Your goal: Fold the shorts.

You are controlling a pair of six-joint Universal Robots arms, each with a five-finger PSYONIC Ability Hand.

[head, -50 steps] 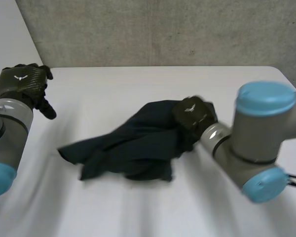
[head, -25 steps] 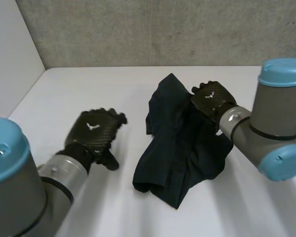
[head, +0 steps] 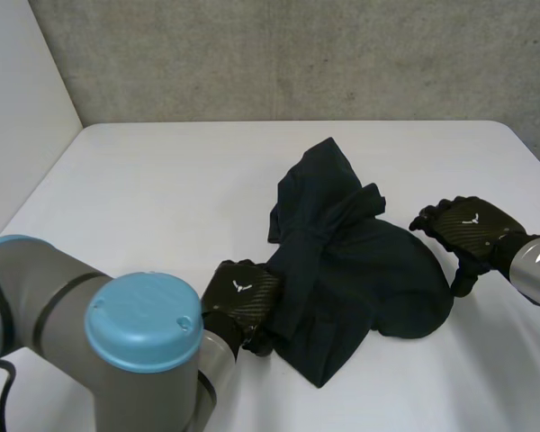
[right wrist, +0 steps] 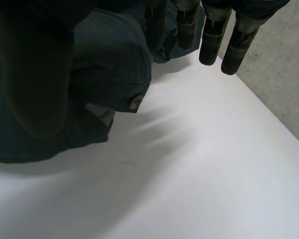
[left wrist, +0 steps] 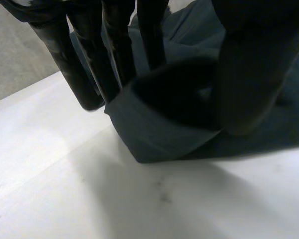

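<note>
- The left hand [head: 241, 301] pinched the shorts [head: 360, 261] at their 8 o'clock edge.
- The right hand [head: 468, 229] was open beside their 3 o'clock edge.
- Spreading needed even, opposite pulls.

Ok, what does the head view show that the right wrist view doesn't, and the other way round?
Only the head view: the whole outline of the crumpled dark shorts in the middle of the table, and the left hand at their near edge. Only the right wrist view: a small round button on a folded bit of the shorts, close beside the right hand. Both share: the dark shorts, the right hand at their edge, and the white table.
</note>
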